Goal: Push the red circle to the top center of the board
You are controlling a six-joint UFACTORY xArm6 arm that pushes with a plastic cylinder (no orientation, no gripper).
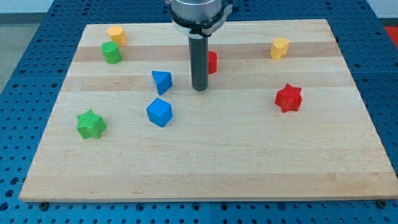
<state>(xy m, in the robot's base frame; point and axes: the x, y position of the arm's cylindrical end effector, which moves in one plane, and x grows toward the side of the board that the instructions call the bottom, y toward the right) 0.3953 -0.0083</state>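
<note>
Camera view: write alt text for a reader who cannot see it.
My tip rests near the top centre of a wooden board, partly hiding the red circle behind the rod. Blue, green, yellow and red blocks lie scattered around.

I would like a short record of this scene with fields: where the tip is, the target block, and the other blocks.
tip: my tip, just below-left of the target
target: red circle, near top center, partly hidden behind the rod
blue: triangle, cube
green: cylinder, star
yellow: left block, right block
red star
</note>
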